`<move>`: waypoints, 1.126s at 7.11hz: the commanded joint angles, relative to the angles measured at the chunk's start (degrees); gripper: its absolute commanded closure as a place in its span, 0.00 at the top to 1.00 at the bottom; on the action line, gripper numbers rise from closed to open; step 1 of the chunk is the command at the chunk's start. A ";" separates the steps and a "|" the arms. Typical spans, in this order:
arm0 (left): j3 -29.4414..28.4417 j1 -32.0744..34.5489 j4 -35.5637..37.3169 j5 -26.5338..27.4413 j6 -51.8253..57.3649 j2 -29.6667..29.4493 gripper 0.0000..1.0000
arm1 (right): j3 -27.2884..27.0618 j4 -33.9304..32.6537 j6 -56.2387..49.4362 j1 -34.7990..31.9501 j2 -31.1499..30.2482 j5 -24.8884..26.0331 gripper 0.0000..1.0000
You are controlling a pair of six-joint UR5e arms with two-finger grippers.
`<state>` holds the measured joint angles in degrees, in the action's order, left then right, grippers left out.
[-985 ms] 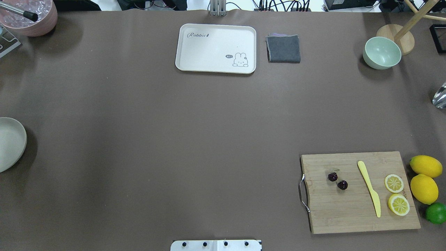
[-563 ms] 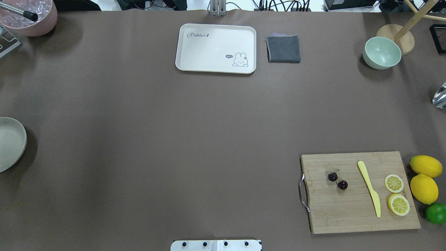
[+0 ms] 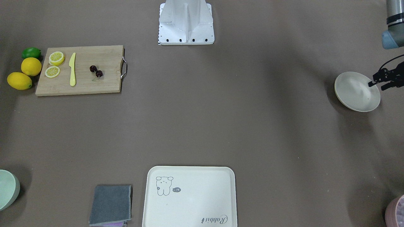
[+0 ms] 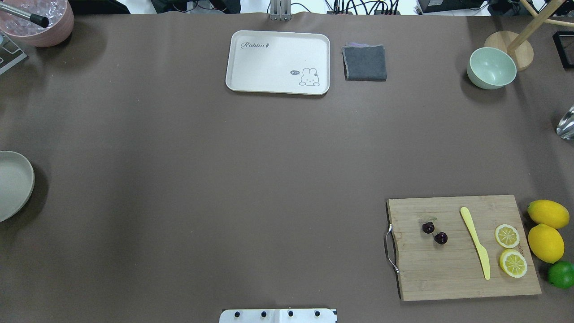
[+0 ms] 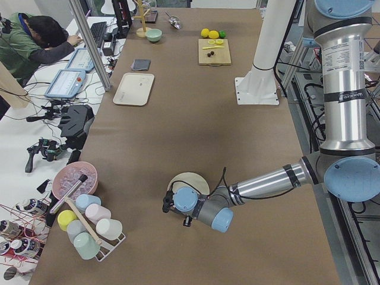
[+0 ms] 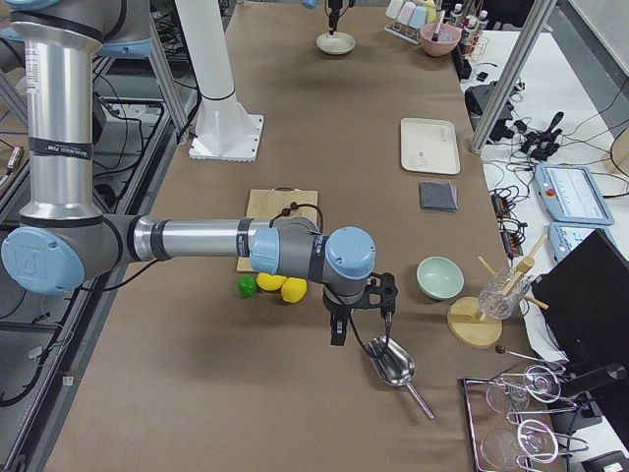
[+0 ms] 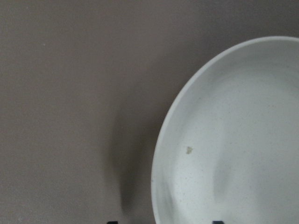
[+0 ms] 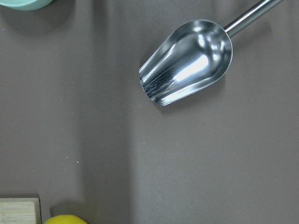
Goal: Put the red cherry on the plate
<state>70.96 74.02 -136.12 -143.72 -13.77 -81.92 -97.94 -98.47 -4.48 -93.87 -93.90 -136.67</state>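
The red cherry point(image 4: 428, 228) is a dark glossy pair lying on the wooden cutting board point(image 4: 448, 278) at the near right, also seen as the cherry point(image 3: 99, 73) from the front. The round cream plate point(image 4: 13, 184) sits at the table's far left edge. My left gripper point(image 3: 377, 85) hovers over the plate's point(image 3: 356, 91) outer rim. It is open, its fingertips point(image 7: 112, 222) set wide apart and holding nothing. My right gripper point(image 6: 359, 329) hangs beyond the lemons, above a metal scoop point(image 8: 187, 63). It is open.
On the board lie a yellow knife point(image 4: 475, 242) and two lemon slices point(image 4: 507, 235). Two lemons point(image 4: 545, 242) and a lime point(image 4: 561, 274) sit beside it. At the far side are a cream tray point(image 4: 278, 62), a grey cloth point(image 4: 365, 63) and a green bowl point(image 4: 491, 68).
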 commanded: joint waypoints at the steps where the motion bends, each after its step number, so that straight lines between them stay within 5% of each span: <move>1: -0.03 0.07 -0.02 -0.16 -0.03 0.10 0.19 | -0.06 0.03 -0.09 0.00 0.12 0.00 1.00; 2: 0.06 -0.01 -0.11 -0.50 -0.11 0.10 0.00 | -0.06 0.03 -0.09 0.00 0.03 0.00 1.00; 5: 0.94 0.07 -0.02 -0.68 -0.46 -1.04 0.00 | -0.06 0.03 -0.09 0.00 -0.06 0.00 1.00; 8: 1.55 0.16 1.55 -5.92 -12.10 -11.55 0.00 | -0.06 0.03 -0.09 -0.26 -0.06 0.00 1.00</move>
<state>71.91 74.16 -135.17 -146.45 -20.24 -88.72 -98.00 -98.44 -4.59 -94.00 -93.95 -136.67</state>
